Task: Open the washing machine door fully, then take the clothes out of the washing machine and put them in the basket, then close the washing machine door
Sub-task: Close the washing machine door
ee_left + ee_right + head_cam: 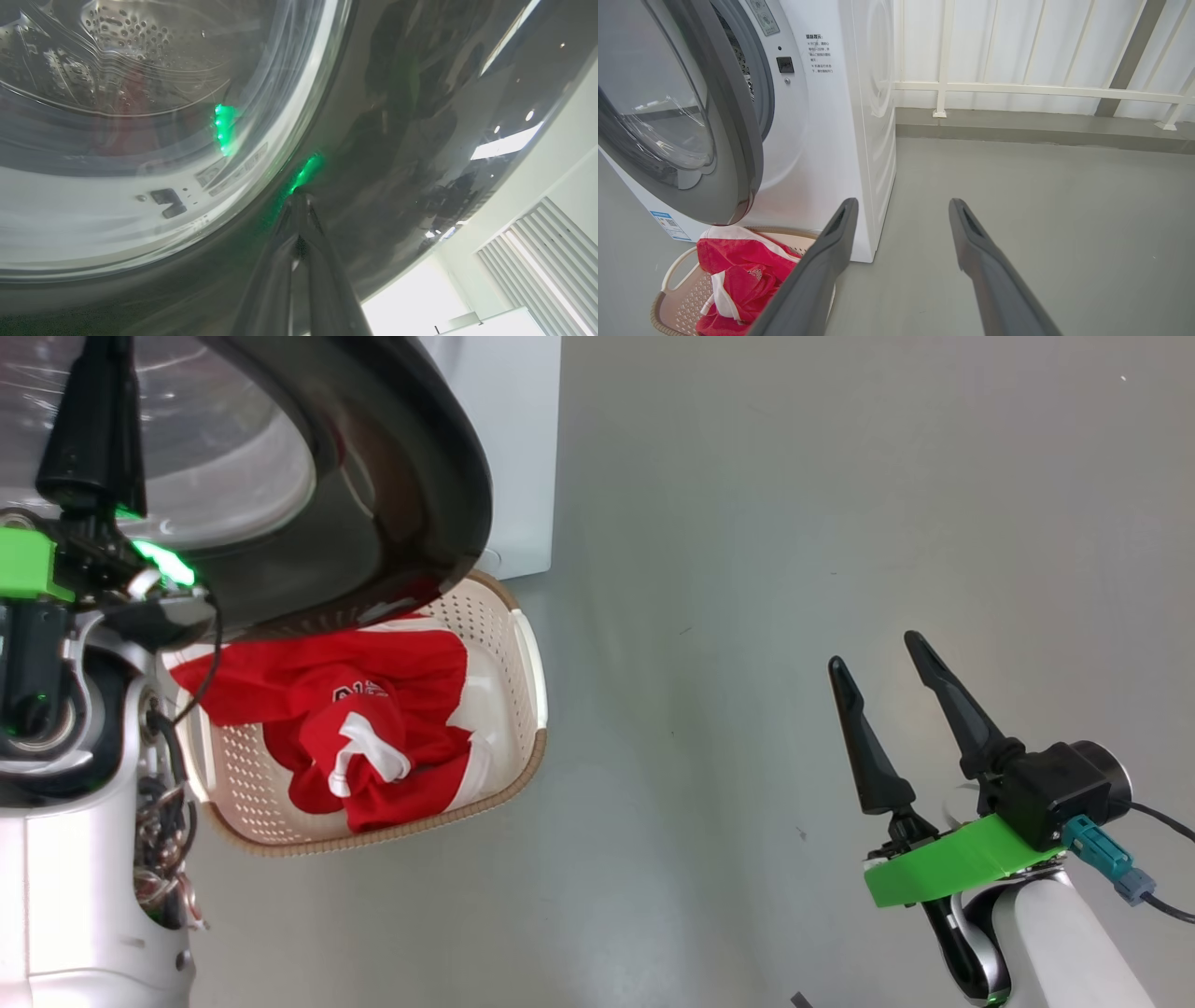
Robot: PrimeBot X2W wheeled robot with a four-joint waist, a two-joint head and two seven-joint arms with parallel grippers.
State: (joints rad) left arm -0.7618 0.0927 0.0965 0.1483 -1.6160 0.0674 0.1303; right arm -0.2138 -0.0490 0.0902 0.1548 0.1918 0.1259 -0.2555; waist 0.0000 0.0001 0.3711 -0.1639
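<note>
While the washing machine door point(411, 476) stands part open, head view has its black rim hanging over the back edge of the basket point(527, 653). Basket sits on the grey floor point(794, 523), right against the front of the washing machine point(518, 448). Clothes point(373, 709) are in the basket: red heap with white trim, one fold draped over the left rim. Left hand point(93, 420) is up at the door glass, fingers pinched together, nothing between them. Right hand point(873, 650) is at lower right, well apart from the basket, fingers spread wide, empty.

Left wrist view: left hand point(299, 198) closed tight, tips on the glossy door rim point(397, 140) right at the edge of the glass window point(140, 140). Perforated drum point(121, 28) visible through the glass. Green LED glare on glass and rim.

Right wrist view: right hand point(902, 205) wide open, over bare floor point(1041, 210), holding nothing. Door point(733, 140) swung out from the machine front point(822, 140), grey rubber ring point(761, 93) exposed behind it. Basket point(668, 284) below the door's lower edge, clothes point(738, 275) inside, partly hidden by the near finger. Blue sticker point(668, 224) low on the machine front. White railing point(1017, 88) behind.
</note>
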